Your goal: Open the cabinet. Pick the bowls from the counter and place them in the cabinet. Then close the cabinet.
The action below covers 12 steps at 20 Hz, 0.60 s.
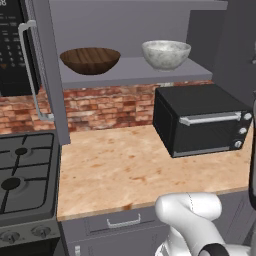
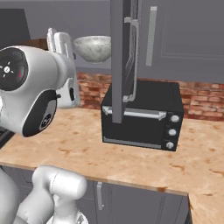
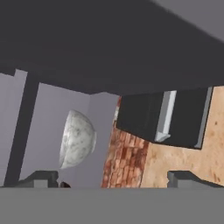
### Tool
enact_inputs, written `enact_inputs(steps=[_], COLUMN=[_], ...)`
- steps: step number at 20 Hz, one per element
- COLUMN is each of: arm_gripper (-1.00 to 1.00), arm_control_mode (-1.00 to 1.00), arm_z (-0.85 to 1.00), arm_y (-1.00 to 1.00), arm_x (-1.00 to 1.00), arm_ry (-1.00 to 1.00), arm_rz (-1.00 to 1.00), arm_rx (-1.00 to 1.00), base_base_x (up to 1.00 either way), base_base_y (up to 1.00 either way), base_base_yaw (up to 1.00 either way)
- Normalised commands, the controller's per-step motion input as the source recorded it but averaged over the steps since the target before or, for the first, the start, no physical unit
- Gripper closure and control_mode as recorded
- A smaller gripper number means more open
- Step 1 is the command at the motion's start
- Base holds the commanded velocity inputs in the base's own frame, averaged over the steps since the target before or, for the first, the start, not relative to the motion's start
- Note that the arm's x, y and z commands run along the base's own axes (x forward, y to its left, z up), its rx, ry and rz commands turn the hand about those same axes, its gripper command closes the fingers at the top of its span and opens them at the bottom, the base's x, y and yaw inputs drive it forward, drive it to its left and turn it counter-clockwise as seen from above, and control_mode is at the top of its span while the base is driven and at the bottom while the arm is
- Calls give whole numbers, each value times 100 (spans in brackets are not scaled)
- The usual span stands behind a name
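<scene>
Both bowls (image 1: 90,60) sit in the open cabinet (image 1: 135,72) above the toaster oven (image 1: 200,120) (gripper (image 3: 113,177) fingers apart, empty).

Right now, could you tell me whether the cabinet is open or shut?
Open. Both cabinet doors stand swung out edge-on, baring the shelf where the wood bowl and marble bowl sit.

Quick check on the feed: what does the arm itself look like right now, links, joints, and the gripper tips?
The arm is glossy white with rounded, tubular links. Its big joint has a dark round end cap with small red and white markings, and a dark band runs between the white shells. A smooth white elbow link shows in the left base view. In the hand view the gripper has two small, dark grey, blocky fingertips. No cables are visible.
</scene>
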Motion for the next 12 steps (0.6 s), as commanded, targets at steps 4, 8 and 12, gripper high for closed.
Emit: enact_inputs(steps=[4,8,12], arm_gripper=[-100,-100,-100], arm_control_mode=[-100,-100,-100], arm_z=[0,0,0], arm_y=[-27,-31,-30], arm_x=[-19,-11,-12], arm_ry=[-2,0,0], arm_rz=[0,0,0], arm_rx=[9,9,7], base_base_x=[0,0,0], base_base_y=[0,0,0], base_base_yaw=[0,0,0])
